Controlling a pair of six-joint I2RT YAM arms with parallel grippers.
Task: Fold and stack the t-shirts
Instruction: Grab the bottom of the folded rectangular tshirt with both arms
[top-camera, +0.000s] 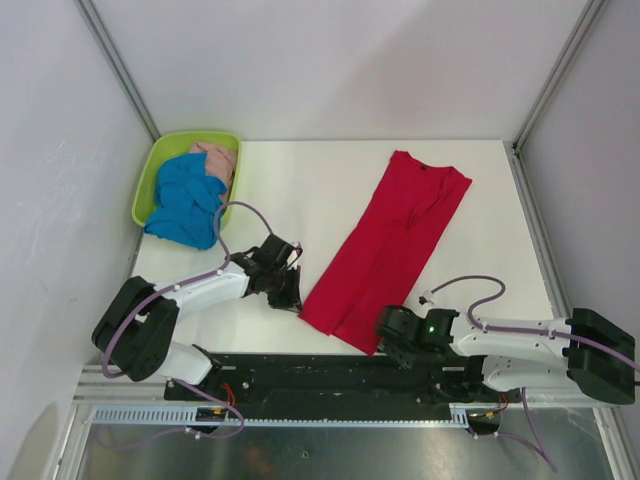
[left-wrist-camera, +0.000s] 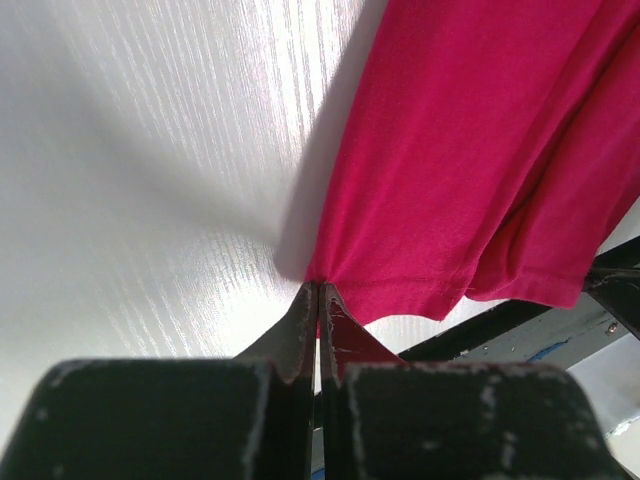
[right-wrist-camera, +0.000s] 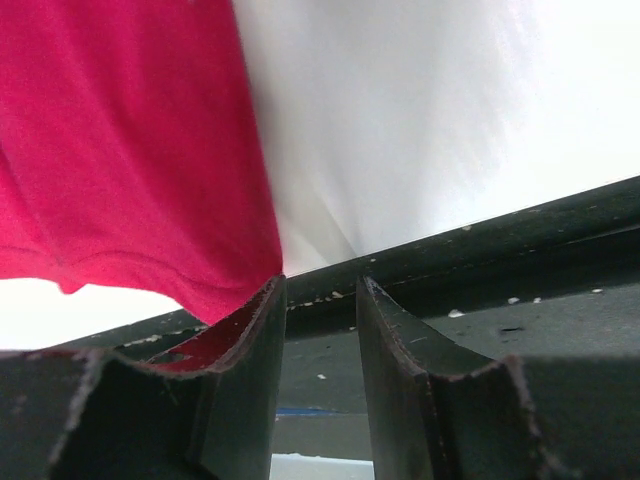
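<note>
The red t-shirt (top-camera: 400, 230) lies as a long narrow strip, slanting from the far right of the table toward the near middle. My left gripper (top-camera: 288, 292) is at its near left hem corner. In the left wrist view the fingers (left-wrist-camera: 318, 287) are pressed together with the tip of that corner of the red cloth (left-wrist-camera: 470, 150) pinched between them. My right gripper (top-camera: 385, 338) is at the near right hem corner. Its jaws (right-wrist-camera: 320, 280) stand apart with nothing between them, and the red hem (right-wrist-camera: 120, 130) lies just left of the left finger. A blue t-shirt (top-camera: 185, 200) and a pink t-shirt (top-camera: 215, 158) are bunched in the basket.
The lime-green basket (top-camera: 160, 165) sits at the far left corner of the white table. A black mounting rail (top-camera: 330, 370) runs along the near edge, right under the right fingers (right-wrist-camera: 500, 240). Metal frame posts and white walls close in the sides.
</note>
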